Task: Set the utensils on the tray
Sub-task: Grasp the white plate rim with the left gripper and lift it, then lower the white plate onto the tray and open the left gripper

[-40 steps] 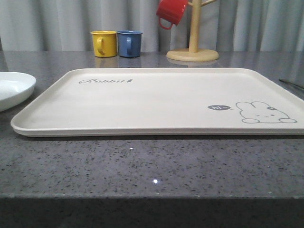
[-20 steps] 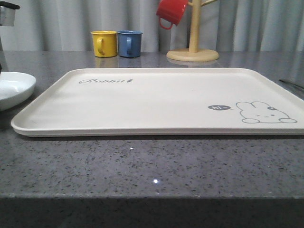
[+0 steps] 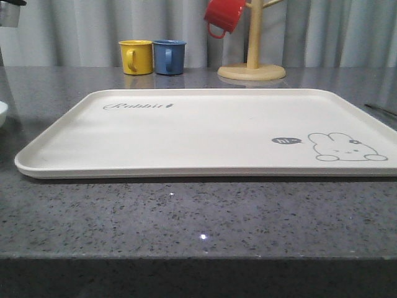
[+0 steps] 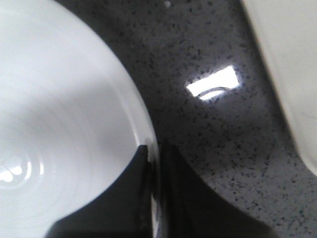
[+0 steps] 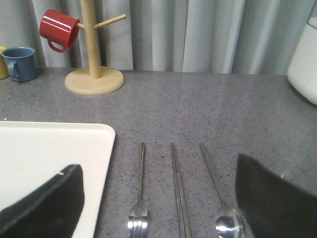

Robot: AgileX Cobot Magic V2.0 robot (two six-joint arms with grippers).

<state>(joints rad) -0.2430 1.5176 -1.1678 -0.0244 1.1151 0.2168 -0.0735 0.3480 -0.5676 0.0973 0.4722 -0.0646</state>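
Fork [image 5: 139, 198], chopsticks [image 5: 179, 193], spoon [image 5: 220, 198] — side by side beside tray [image 5: 49, 148]

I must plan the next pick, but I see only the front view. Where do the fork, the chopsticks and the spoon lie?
Observer: The fork, the chopsticks and the spoon lie side by side on the table, beside the tray.
Operator: Does the right gripper hold anything?
Observer: No. The right gripper is open and empty, and it hovers over them.
Operator: And the plate?
Observer: The left gripper pinches the rim of the plate, one finger inside and one outside.
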